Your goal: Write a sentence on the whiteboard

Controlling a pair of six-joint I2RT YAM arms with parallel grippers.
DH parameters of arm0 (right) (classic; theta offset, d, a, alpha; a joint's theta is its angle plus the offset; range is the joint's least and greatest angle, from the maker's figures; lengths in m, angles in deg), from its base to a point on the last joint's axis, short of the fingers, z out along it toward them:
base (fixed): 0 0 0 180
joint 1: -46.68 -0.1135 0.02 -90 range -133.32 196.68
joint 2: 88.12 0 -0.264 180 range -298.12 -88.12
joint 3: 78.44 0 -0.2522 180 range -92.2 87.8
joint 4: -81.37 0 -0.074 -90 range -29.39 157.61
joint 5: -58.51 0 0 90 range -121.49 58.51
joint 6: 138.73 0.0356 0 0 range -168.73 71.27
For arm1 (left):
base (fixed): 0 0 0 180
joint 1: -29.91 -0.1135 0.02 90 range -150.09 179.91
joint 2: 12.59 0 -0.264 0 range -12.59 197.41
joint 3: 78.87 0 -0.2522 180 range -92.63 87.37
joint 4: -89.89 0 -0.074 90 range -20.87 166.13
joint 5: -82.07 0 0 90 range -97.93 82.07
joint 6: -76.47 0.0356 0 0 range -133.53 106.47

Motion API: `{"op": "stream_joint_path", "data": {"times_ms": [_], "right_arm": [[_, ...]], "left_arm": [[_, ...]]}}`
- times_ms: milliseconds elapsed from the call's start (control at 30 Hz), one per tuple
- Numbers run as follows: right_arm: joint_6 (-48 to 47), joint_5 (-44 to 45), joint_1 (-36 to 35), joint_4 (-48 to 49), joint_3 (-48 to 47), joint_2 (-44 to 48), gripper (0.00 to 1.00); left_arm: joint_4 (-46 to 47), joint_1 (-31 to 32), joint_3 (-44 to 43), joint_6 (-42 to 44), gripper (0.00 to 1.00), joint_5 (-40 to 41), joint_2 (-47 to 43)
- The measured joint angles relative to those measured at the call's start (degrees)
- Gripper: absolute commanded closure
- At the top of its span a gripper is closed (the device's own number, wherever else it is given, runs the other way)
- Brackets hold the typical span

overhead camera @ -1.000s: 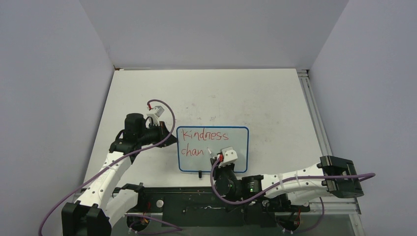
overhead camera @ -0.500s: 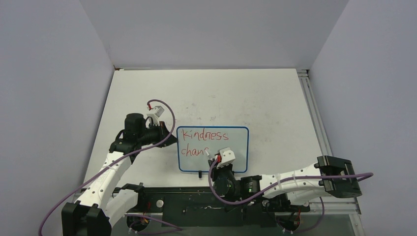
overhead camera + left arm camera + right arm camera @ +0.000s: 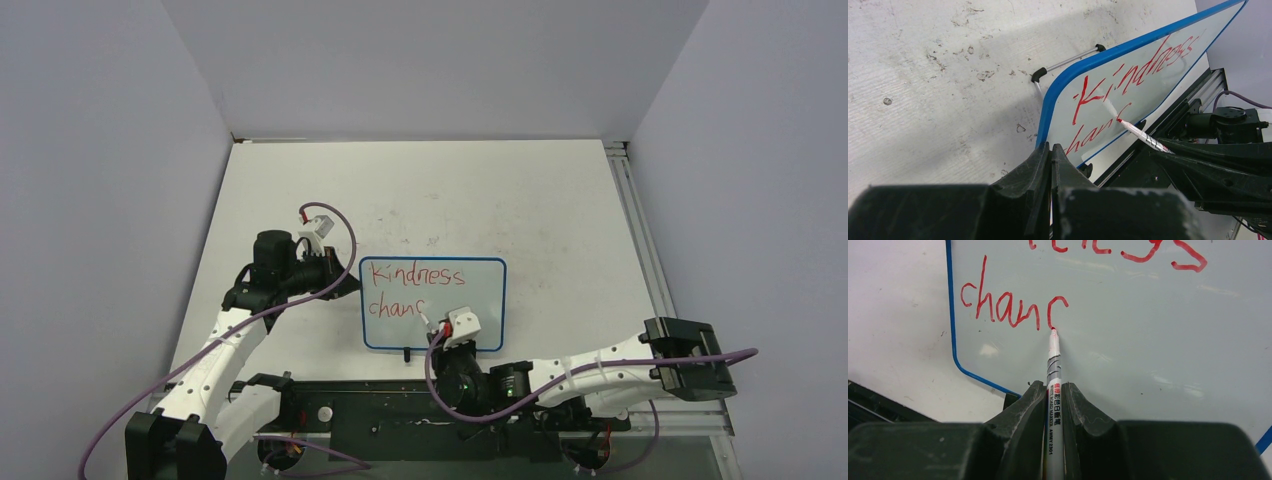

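**Item 1: whiteboard** (image 3: 480, 290). Lies low in the centre of the top view, just beyond the arm bases. It is a smooth, glossy white panel in a thin blue frame with rounded corners. Red writing reads "Kindness" on the upper line and "chan" plus one hooked stroke on the lower. I judge the sentence well short of finished.

**Item 2: marker** (image 3: 1054, 370). Slim white barrel with black print and a red tip. The tip touches the board at the foot of the hooked stroke, where I would want it mid-letter.

**Item 3: right gripper** (image 3: 1053, 390). Black moulded fingers pinch the marker barrel from both sides. The pen points up the frame, so I can watch the tip from the wrist view.

**Item 4: left gripper** (image 3: 1050, 150). Matt black fingers are drawn together at the board's left edge. As far as the wrist view shows, they are shut on nothing, tips against the blue frame. I take this as bracing the board against the pen's drag.

**Item 5: rod** (image 3: 1064, 61). Thin metal with black ends, at the board's far edge in the left wrist view. Purpose unclear.

**Item 6: clip** (image 3: 407, 352). Small and black, on the board's near long edge.

**Item 7: tabletop** (image 3: 500, 200). Matt white, scuffed and pitted, lying under everything listed.
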Motion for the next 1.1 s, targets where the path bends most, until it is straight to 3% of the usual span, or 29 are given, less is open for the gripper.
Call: {"op": "stream_joint_path", "data": {"times_ms": [700, 1100], "right_arm": [[-4.26, 3.67, 0.57, 0.63, 0.0, 1.75, 0.95], [0.24, 2.95, -0.42, -2.6, 0.0, 1.42, 0.95]], "left_arm": [[0.0, 0.0, 0.0, 0.0, 1.0, 0.0, 0.0], [0.0, 0.0, 0.0, 0.0, 1.0, 0.0, 0.0]]}}
